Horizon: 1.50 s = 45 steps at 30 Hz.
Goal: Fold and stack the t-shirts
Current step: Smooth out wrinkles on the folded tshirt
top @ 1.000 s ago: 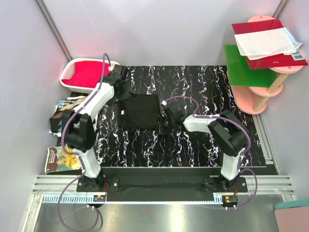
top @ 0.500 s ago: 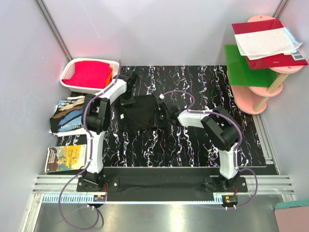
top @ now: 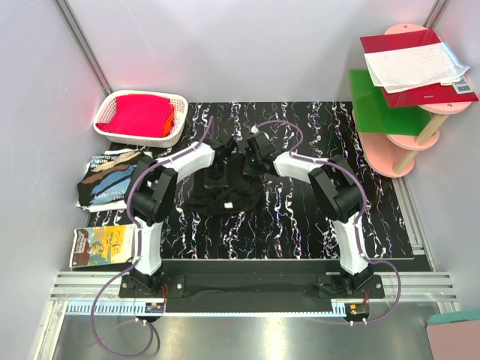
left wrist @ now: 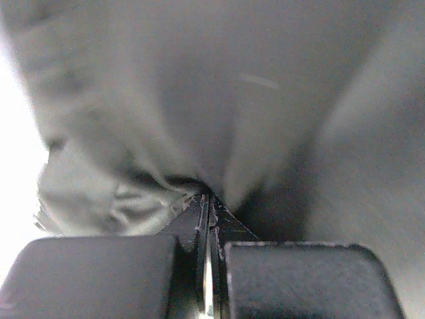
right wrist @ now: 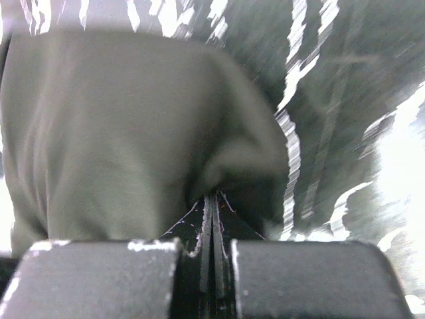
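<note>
**Two arms gather a shirt over a marbled work area.** A black, white-veined surface (top: pixel 315 225) fills the middle of the overhead view, with white walls on three sides. At the upper right, a pink and green tiered stand (top: pixel 382 112) carries a red folder (top: pixel 420 96) topped with printed sheets (top: pixel 412 64).

At the upper left corner of the surface sits a white basket (top: pixel 178 124) holding red cloth (top: pixel 139 114). Below it, at the left edge, a second t-shirt (top: pixel 109 180) lies folded with its blue, tan and white print facing up. At the lower left lies a flat yellow printed piece (top: pixel 101 246); whether it is a book or cloth cannot be told. All of these lie apart from the centre.

The black t-shirt (top: pixel 229 195) lies at the centre of the surface. Its upper edge is bunched and raised, and its lower part is spread on the marbling. The two white arms reach in from the left and right and meet over it, and their forearms hide part of the cloth's far edge.

The left hand (top: pixel 217 171) grips the shirt's upper left part and the right hand (top: pixel 253 159) its upper right, the two near each other. In the left wrist view the fingers (left wrist: pixel 99 272) are pressed together with a fold of dark cloth pinched at their tips, and blurred cloth fills the frame. In the right wrist view the fingers (right wrist: pixel 99 279) are closed the same way on a gathered fold, with marbling showing to the right of it.
</note>
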Each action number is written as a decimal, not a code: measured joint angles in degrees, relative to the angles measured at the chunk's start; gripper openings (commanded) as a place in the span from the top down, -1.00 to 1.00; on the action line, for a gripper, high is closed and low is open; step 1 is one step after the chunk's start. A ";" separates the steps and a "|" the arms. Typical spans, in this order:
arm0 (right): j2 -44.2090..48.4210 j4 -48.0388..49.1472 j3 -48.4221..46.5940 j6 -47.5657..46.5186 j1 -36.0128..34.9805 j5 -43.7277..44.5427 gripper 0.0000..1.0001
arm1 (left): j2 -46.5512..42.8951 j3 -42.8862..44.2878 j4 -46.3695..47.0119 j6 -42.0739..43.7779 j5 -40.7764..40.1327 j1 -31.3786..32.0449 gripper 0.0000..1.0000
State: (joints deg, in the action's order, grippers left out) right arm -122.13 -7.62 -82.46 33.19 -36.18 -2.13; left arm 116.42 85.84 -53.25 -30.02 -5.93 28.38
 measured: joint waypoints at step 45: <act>19.69 -1.84 17.11 -7.32 2.05 2.34 -0.41 | -17.79 -14.82 10.67 -3.37 2.54 1.29 -0.16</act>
State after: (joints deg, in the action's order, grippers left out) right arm -102.43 -9.45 -65.34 25.87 -34.13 0.21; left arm 98.63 71.02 -42.59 -33.39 -3.40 29.67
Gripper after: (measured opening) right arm 0.713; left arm 0.599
